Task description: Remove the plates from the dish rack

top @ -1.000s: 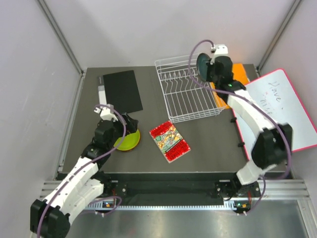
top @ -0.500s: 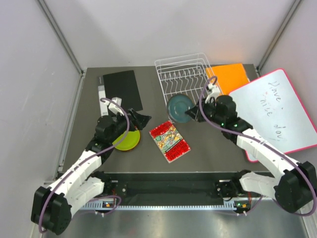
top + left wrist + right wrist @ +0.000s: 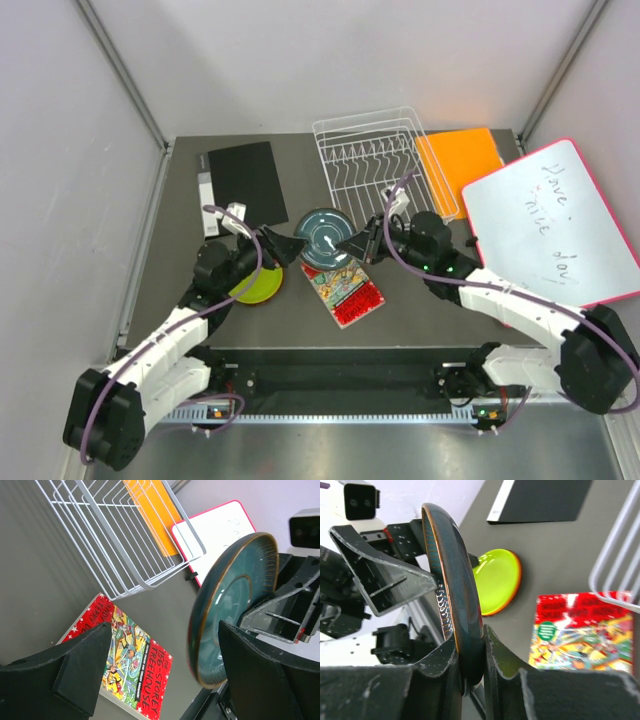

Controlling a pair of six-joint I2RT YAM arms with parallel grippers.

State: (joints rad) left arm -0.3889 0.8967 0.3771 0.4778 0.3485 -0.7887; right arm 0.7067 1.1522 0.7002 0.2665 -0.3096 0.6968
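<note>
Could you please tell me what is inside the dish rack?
Only its own upright tines show in the dish rack, no plates. Its near edge is covered by the right arm and the teal plate.

1. The right gripper (image 3: 356, 243) has carried the dark teal plate (image 3: 325, 238) from high beside the far right corner of the dish rack (image 3: 375, 165), across the rack's front edge, to a spot left of the rack, over the far corner of the red book (image 3: 345, 287).
2. The right arm now reaches leftward, and the orange board (image 3: 460, 158) is fully exposed.
3. The left gripper (image 3: 288, 245) has moved away from above the lime green plate (image 3: 258, 288) and swung right. Its spread fingers now flank the teal plate's near rim.
</note>
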